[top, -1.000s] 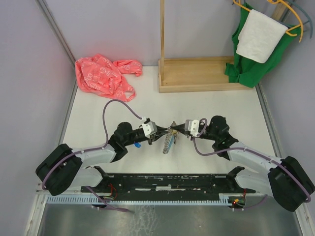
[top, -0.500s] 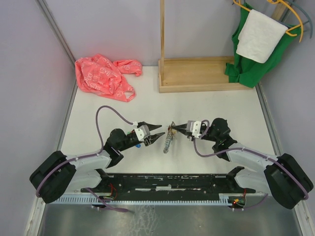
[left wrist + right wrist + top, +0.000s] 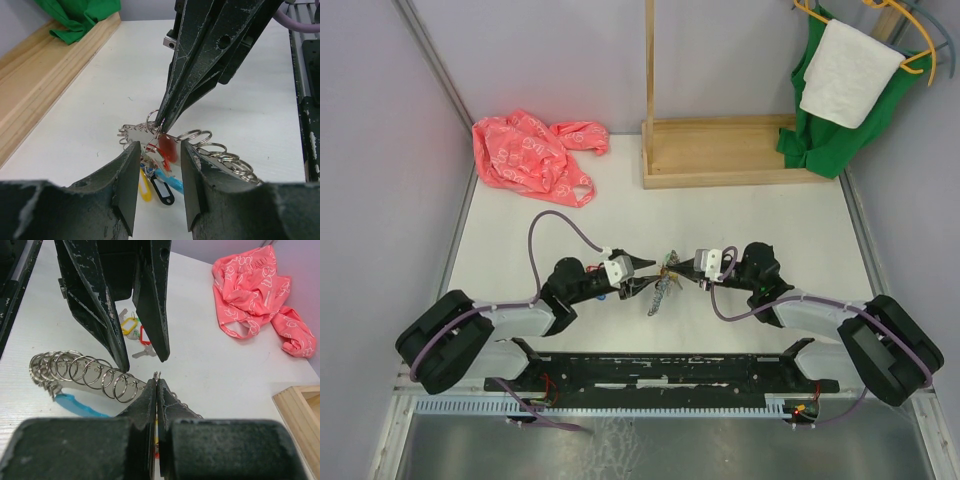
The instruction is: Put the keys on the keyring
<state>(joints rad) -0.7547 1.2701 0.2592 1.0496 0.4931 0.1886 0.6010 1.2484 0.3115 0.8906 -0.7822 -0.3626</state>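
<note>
A pink bag (image 3: 530, 155) lies at ten o'clock on the white surface (image 3: 770, 220). Near six o'clock, the left hand (image 3: 645, 272) has its fingers spread, with a red-tagged key (image 3: 168, 148) in the gap between them. Loose keys (image 3: 135, 331) with yellow and red tags lie on the surface by this hand. At its three o'clock is the keyring (image 3: 661, 287), a row of silver rings. The right hand (image 3: 156, 385) is pressed together, pinching the keyring's top.

Jaws of the left gripper (image 3: 159, 150) hide parts of keys (image 3: 146, 190) and keyring (image 3: 220, 152).
</note>
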